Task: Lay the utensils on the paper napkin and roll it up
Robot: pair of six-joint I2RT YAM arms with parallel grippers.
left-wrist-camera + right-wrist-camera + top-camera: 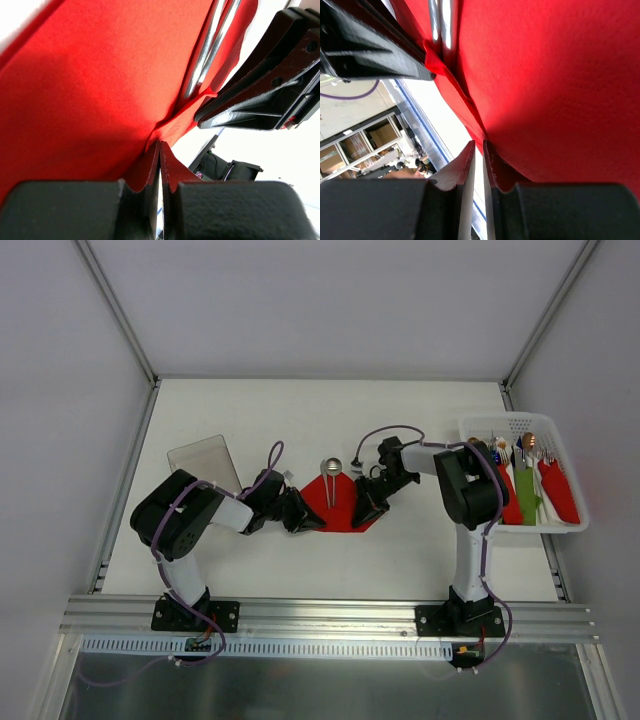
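Mid-tabletop, the left gripper is pressed together on the red napkin's left edge, and the right gripper pinches its right edge. The utensils lie on the napkin between them, spoon bowl past its far edge. Beyond, a clear lid lies to the left, and a basket of rolled bundles sits at the right edge.

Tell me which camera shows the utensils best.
The top external view. It alone shows the utensils from round spoon bowl to slim handles, lying on the red napkin with the bowl past its far edge. The wrist views show only short stretches of shiny handle against the napkin, left and right.
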